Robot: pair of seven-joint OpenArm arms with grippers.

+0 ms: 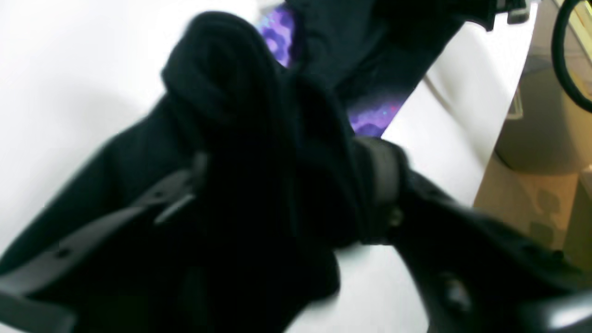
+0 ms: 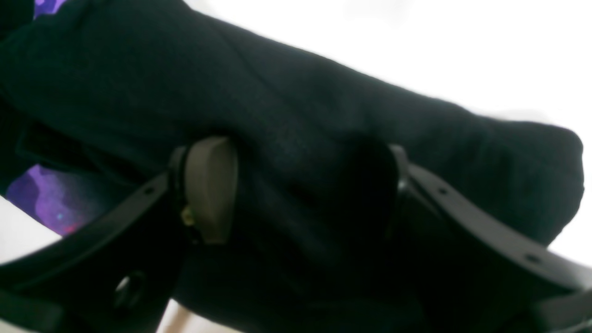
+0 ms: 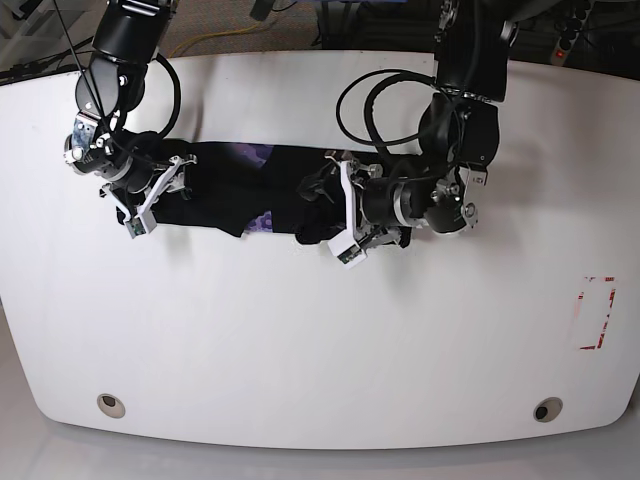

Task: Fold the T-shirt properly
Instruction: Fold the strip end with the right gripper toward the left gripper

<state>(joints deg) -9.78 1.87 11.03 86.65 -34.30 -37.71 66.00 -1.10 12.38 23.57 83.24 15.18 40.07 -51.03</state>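
Observation:
The black T-shirt [image 3: 225, 185] lies bunched in a long band across the far middle of the white table [image 3: 300, 340], stretched between my two grippers. Purple print patches [image 3: 262, 222] show in its folds. My left gripper [image 3: 335, 215] is opening at the band's right end. In the left wrist view its fingers [image 1: 379, 175] open around thick black cloth [image 1: 222, 92] with purple print [image 1: 277, 34] behind. My right gripper [image 3: 150, 195] is open at the band's left end. In the right wrist view a grey pad [image 2: 208, 185] presses the cloth [image 2: 277, 92].
A red rectangular marking [image 3: 598, 312] sits near the table's right edge. Two round holes [image 3: 111, 404] [image 3: 546, 409] are near the front edge. Black cables [image 3: 375, 95] loop off the left arm. The table's edge [image 1: 490, 138] and the floor show in the left wrist view.

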